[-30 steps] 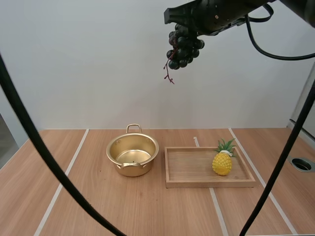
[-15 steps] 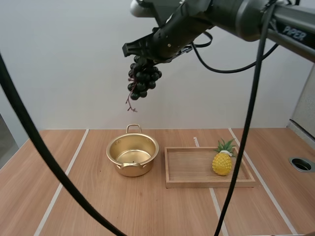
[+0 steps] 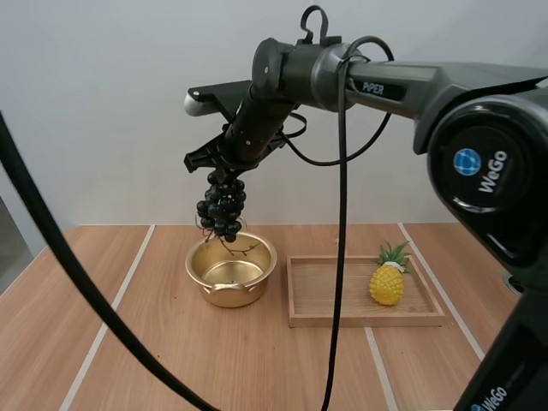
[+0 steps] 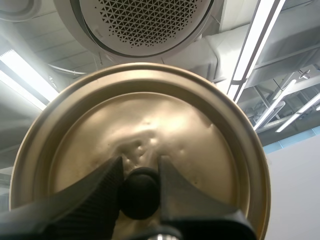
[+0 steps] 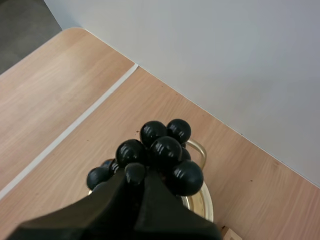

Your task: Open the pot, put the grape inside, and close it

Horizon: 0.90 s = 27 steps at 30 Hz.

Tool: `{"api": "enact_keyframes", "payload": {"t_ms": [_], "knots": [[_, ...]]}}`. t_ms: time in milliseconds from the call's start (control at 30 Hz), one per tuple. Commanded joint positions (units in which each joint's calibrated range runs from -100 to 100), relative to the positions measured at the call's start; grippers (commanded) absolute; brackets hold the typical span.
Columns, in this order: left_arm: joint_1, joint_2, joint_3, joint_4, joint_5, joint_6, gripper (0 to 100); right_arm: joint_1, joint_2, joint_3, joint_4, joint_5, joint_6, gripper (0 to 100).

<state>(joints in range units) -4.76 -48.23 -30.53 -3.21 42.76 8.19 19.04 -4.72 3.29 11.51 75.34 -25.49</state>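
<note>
Pot (image 3: 231, 272): open, mid tabletop (image 3: 154, 360) toward the far edge, beside the tray (image 3: 360, 320).
Lid (image 4: 165, 125): off; my left claw (image 4: 140, 167) gripped its knob.
Grapes (image 3: 221, 210): pinched in my right claw (image 3: 222, 169), hanging just above the pot's rim, not yet inside.
Left to do: the drop, then the closing.

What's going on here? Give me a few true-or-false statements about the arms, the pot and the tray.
The right tool holds the grapes over the open pot. True.
The left tool is empty. False: it grips the lid.
A pineapple stands in the wooden tray. True.
The grapes lie on the tray. False: they hang from the right tool.
</note>
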Motion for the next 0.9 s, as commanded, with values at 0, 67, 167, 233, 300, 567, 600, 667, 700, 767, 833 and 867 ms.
{"api": "enact_keyframes", "payload": {"t_ms": [0,67,167,233,300,567,600,667,700,767,833,867], "knots": [[-0.18,0.1,-0.2,0.5,-1.0,-0.6,0,0.0,0.4,0.5,-0.6,-0.8,-0.3,0],[-0.18,0.1,-0.2,0.5,-1.0,-0.6,0,0.0,0.3,2.4,-0.8,-3.1,-0.3,0],[-0.18,0.1,-0.2,0.5,-1.0,-0.6,0,0.0,0.4,5.6,-2.2,-7.1,-0.3,0],[-0.18,0.1,-0.2,0.5,-1.0,-0.6,0,0.0,0.4,7.8,-2.4,-9.8,-0.4,0],[-0.18,0.1,-0.2,0.5,-1.0,-0.6,0,0.0,0.7,9.7,-2.4,-12.0,-0.6,0],[-0.18,0.1,-0.2,0.5,-1.0,-0.6,0,0.0,4.1,11.8,-0.7,-12.0,-0.6,0],[-0.18,0.1,-0.2,0.5,-1.0,-0.6,0,0.1,4.4,11.8,-0.7,-12.0,-0.6,0],[-0.18,0.1,-0.2,0.5,-1.0,-0.6,0,0.3,5.4,11.8,-0.8,-10.9,-0.6,0],[-0.18,0.1,-0.2,0.5,-1.0,-0.6,0,0.3,6.0,11.8,-0.7,-10.7,-0.6,0],[-0.18,0.1,-0.2,0.5,-1.0,-0.6,0,0.4,6.7,12.5,-0.7,-11.3,-0.6,0],[-0.18,0.1,-0.2,0.5,-1.0,-0.6,0,0.6,7.4,13.6,-0.8,-12.1,-1.0,0],[-0.18,0.1,-0.2,0.5,-0.8,-0.6,0,0.8,7.8,14.2,-0.8,-12.3,-1.1,0]]}}
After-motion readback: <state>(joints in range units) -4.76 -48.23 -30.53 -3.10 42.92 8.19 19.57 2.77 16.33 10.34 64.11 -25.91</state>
